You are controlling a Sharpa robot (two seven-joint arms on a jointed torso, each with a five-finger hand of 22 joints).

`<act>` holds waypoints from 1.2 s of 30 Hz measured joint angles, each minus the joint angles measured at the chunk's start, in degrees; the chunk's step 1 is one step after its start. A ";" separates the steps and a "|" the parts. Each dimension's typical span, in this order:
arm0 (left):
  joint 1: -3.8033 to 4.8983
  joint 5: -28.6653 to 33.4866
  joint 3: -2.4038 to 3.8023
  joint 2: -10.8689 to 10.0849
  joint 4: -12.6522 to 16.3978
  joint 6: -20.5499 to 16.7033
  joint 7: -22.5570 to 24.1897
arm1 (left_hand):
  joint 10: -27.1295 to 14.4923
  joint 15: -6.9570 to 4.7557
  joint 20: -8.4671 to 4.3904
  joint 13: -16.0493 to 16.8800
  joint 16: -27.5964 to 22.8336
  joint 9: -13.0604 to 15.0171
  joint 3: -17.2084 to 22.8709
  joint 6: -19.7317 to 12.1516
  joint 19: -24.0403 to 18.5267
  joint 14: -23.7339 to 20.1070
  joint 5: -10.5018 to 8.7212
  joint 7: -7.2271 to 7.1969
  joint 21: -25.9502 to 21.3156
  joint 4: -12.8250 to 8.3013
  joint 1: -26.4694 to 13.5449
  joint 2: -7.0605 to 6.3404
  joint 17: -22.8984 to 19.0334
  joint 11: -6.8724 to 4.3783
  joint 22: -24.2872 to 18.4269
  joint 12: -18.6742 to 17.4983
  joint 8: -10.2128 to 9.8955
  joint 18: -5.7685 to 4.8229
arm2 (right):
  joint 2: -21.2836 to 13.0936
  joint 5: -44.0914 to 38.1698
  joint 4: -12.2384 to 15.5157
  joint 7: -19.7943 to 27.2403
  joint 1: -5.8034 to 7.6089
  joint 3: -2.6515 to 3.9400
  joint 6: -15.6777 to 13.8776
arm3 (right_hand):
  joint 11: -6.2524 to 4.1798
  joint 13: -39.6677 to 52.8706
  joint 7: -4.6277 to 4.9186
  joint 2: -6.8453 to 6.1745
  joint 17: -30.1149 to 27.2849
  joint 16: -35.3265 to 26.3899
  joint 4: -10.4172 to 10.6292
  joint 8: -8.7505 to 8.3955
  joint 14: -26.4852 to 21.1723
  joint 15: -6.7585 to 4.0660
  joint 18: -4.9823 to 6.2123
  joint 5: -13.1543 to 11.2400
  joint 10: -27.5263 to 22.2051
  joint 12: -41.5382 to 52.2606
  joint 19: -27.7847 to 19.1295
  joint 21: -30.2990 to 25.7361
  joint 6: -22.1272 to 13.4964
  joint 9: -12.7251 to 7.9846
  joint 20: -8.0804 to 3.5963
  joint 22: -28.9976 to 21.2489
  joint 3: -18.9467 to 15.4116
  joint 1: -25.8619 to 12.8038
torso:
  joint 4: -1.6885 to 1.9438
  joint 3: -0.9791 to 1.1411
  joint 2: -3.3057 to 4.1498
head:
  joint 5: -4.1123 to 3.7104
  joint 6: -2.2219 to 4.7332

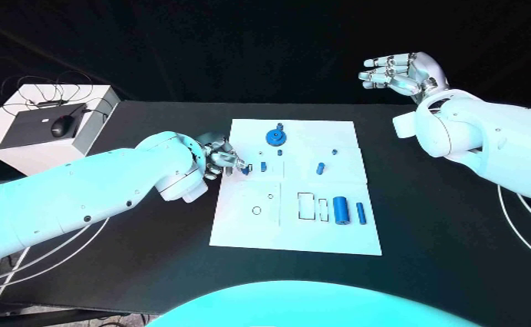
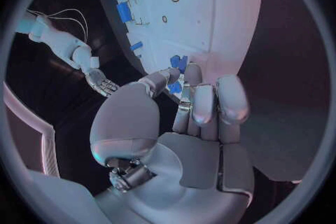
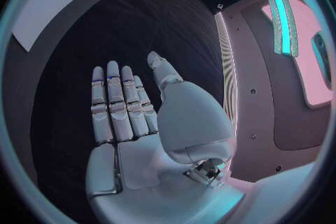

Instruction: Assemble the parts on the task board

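The white task board (image 1: pixel 249 231) lies in the middle of the black table. My left hand (image 1: pixel 222 160) is at the board's left edge, and its thumb and fingers (image 2: pixel 192 75) pinch a small blue part (image 2: pixel 174 88). On the board stand a round blue gear-like part (image 1: pixel 275 138), several small blue pieces (image 1: pixel 320 166) and a blue cylinder (image 1: pixel 342 209) beside a thin blue pin (image 1: pixel 361 213). A round hole (image 1: pixel 257 209) and rectangular slots (image 1: pixel 305 204) show in its near half. My right hand (image 1: pixel 404 74) is raised beyond the table's back right, fingers apart and holding nothing (image 3: pixel 133 106).
A white box (image 1: pixel 94 100) with a black pad and a computer mouse (image 1: pixel 63 126) stands off the table's back left corner, with cables round it. Bare black table (image 1: pixel 443 219) lies right of the board.
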 measured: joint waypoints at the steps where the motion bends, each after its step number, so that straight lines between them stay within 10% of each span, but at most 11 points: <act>1: -0.40 -0.23 0.10 -0.11 0.41 -0.58 0.08 | 0.01 0.00 0.00 -0.01 0.00 0.00 0.00 0.09 0.00 0.00 0.00 -0.09 0.00 0.00 -0.01 -0.01 -0.01 0.00 0.00 0.00 0.00 0.00 | -0.04 0.00 0.00 0.00 -0.01 0.00 0.00 | 0.00 0.00 0.00 0.00 0.00 0.00 0.00 0.00 0.00 0.00 0.00 0.00 0.00 0.00 0.00 0.00 0.00 0.00 0.00 0.00 0.00 0.00 | 0.00 0.00 0.00 | -0.03 -0.03; 36: -2.34 -3.80 0.45 2.68 -2.01 -8.92 0.63 | 1.12 -0.20 0.01 -0.16 0.00 0.00 0.16 0.88 0.00 0.20 0.02 -0.49 -0.01 0.16 -0.10 -0.55 -0.26 -0.53 0.04 -0.21 -0.66 0.01 | -0.39 0.06 0.19 0.00 -0.09 0.00 0.01 | 0.00 0.00 0.00 0.00 0.00 0.00 0.00 0.00 0.00 0.00 0.00 0.00 0.00 0.00 0.00 0.00 0.00 0.00 0.00 0.00 0.00 0.00 | 0.01 -0.03 0.08 | -0.27 -0.27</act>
